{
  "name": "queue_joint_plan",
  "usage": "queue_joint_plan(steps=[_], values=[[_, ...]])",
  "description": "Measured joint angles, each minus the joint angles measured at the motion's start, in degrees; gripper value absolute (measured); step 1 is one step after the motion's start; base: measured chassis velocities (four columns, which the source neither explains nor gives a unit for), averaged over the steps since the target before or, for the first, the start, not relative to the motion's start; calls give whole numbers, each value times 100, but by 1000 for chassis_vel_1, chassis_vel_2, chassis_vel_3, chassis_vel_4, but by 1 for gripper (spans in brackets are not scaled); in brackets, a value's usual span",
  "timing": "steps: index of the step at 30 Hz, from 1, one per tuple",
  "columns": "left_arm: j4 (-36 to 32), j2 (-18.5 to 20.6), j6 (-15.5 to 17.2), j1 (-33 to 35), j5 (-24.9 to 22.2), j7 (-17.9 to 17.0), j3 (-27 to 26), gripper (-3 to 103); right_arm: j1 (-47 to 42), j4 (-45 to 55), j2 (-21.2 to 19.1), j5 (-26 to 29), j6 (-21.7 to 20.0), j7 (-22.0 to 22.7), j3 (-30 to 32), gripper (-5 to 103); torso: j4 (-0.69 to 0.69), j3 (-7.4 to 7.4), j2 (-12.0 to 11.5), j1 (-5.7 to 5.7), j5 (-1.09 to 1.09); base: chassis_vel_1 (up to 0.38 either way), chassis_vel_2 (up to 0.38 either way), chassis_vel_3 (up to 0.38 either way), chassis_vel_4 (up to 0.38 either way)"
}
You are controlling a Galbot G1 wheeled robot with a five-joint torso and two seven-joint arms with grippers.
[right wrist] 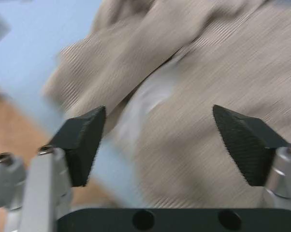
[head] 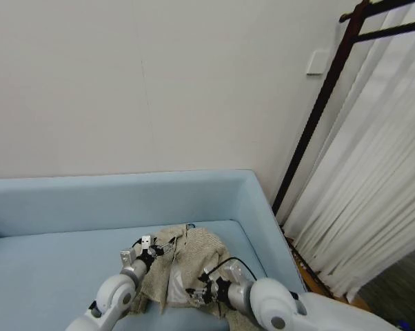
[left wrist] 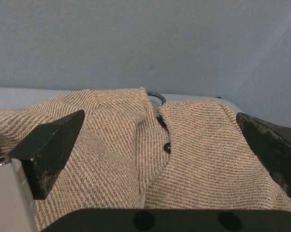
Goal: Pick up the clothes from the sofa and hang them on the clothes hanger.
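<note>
we find the beige herringbone garment [head: 194, 254] lying crumpled on the seat of the light blue sofa [head: 125, 196], close to its right armrest. the left pincer [head: 149, 246] sits at the garment's left edge. in the left wrist view its dark fingers [left wrist: 51, 147] stand wide apart, with the buttoned front of the cloth ahead of them and nothing held. the right pincer [head: 202, 289] is over the garment's near right part. its fingertips [right wrist: 82, 142] are likewise spread, with cloth beneath and no grip. we cannot tell whether either pincer touches the fabric. the dark clothes stand [head: 316, 114] rises to the right of the sofa, beside a white curtain [head: 373, 179] and well apart from the garment.
</note>
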Motion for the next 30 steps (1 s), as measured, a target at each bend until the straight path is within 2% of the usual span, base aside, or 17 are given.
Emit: queue_joint_plan(steps=[2, 4, 5, 6, 8, 9, 10, 11, 12, 14, 15, 16, 19, 21, 23, 30], values=[[-3, 0, 0, 7, 1, -1, -5, 100, 84, -100, 32, -2, 0, -39, 9, 75, 1, 0, 0, 0, 0, 0, 0, 0, 0], [-9, 2, -2, 22, 5, -8, -14, 100, 530, -715, 230, -89, 2, -291, 61, 86, 5, 1, 0, 1, -2, 0, 0, 0, 0], [4, 15, -2, -32, 7, 2, 43, 100, 844, -1510, 528, -329, 40, -604, 147, 91, 3, 1, 0, 1, -2, 0, 0, 0, 0], [4, 15, -2, -32, 7, 2, 43, 100, 844, -1510, 528, -329, 40, -604, 147, 91, 3, 1, 0, 1, -2, 0, 0, 0, 0], [-3, 34, -2, 11, 15, 19, 58, 100, 1044, -2530, 1023, -896, 142, -1115, 161, 99, -1, 1, -1, 2, -1, 0, 0, 0, 0], [-7, 39, 0, 26, 23, 29, 67, 100, 1060, -2987, 1267, -1213, 193, -1366, 163, 100, 4, 1, -1, 2, 0, 0, 0, 0, 0], [-7, 39, 0, 26, 23, 29, 67, 100, 1060, -2987, 1267, -1213, 193, -1366, 163, 100, 4, 1, -1, 2, 0, 0, 0, 0, 0], [-7, 45, 0, 38, 36, 30, 69, 100, 1059, -3315, 1431, -1415, 230, -1531, 163, 100, -1, 1, 0, 2, 0, 0, 0, 0, 0], [-18, 44, 0, 63, 52, 37, 62, 100, 1058, -3576, 1559, -1562, 263, -1645, 161, 100, 0, 1, -1, 2, -1, 0, 0, 0, 0], [-77, -6, -34, 243, 149, 43, -73, 100, 1054, -4569, 2088, -2045, 309, -2060, 168, 100, 2, 1, -1, 2, -1, 0, 0, 0, 0], [-95, -33, -47, 303, 176, 45, -133, 100, 1048, -4913, 2266, -2163, 307, -2181, 194, 100, 2, 2, -1, 2, 0, 0, 0, 0, 0], [-95, -33, -47, 303, 176, 45, -133, 100, 1048, -4913, 2266, -2163, 307, -2181, 194, 100, 2, 2, -1, 2, 0, 0, 0, 0, 0], [-124, -117, -124, 483, 266, 76, -319, 100, 1042, -5973, 2771, -2521, 302, -2515, 239, 100, 5, 1, -1, 1, -1, 0, 0, 0, 0], [-125, -129, -142, 506, 289, 91, -355, 100, 1042, -6233, 2856, -2626, 300, -2626, 239, 100, 4, 1, -1, 1, -1, 0, 0, 0, 0], [-124, -156, -199, 537, 327, 157, -484, 100, 898, -7094, 3066, -3192, 403, -3104, 147, 100, -1, 1, -1, 2, 0, 0, 0, 0, 0], [-53, -159, -209, 484, 327, 189, -453, 100, 681, -6543, 2830, -3095, 260, -3196, 151, 100, -2, 0, 0, 0, 0, 0, 0, 0, 0]])
